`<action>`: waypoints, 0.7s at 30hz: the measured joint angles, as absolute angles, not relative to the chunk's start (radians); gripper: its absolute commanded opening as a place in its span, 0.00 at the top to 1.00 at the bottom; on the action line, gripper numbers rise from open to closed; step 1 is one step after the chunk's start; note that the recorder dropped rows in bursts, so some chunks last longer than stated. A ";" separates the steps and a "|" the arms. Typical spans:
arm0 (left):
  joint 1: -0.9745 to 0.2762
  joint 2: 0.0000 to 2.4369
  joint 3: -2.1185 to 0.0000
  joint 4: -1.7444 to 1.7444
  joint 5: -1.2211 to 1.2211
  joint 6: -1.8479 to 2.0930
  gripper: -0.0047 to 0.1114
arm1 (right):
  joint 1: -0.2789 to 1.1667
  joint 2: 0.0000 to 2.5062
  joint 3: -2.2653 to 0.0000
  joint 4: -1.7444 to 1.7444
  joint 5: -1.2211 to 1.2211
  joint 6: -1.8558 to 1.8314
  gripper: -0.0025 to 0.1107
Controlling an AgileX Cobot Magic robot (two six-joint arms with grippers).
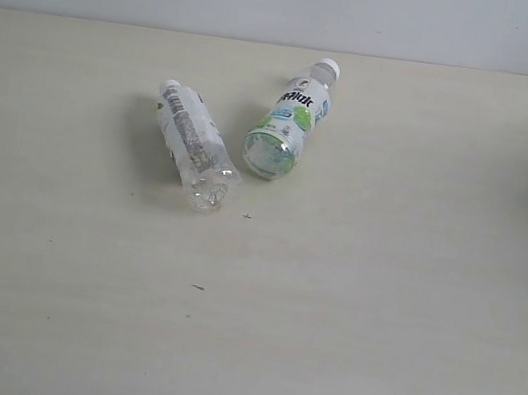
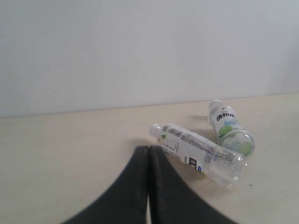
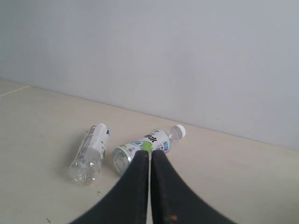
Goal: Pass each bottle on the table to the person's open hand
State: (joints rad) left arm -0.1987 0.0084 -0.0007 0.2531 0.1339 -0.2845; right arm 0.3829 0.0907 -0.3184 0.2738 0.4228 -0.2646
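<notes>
Now | left tool (image 2: 148,149), right tool (image 3: 150,154): closed, empty | green-white bottle (image 1: 286,125), grey-text bottle (image 1: 190,140): writing unreadable

The green-white label bottle (image 1: 286,125) carries bold black lettering toward its neck end, perhaps a brand name, too blurred to read. Just beside it, the grey-text bottle (image 1: 190,140) shows rows of fine grey print, all illegible.

Left hand (image 2: 148,150), right hand (image 3: 150,154), both closed.

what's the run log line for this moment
green-white bottle: lying on table | grey-text bottle: lying beside it, apart | left gripper: shut, empty | right gripper: shut, empty
</notes>
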 measured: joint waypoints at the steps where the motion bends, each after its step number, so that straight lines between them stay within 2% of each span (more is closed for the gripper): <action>1: -0.199 0.008 -0.001 0.253 0.134 -0.284 0.96 | 0.383 0.069 -0.318 0.265 0.429 -0.265 0.96; 4: -0.199 0.008 -0.001 0.253 0.134 -0.284 0.96 | 0.383 0.008 -0.318 0.236 0.433 -0.262 0.96; 21: -0.199 0.008 -0.001 0.253 0.134 -0.284 0.96 | 0.383 0.004 -0.318 0.233 0.471 -0.260 0.96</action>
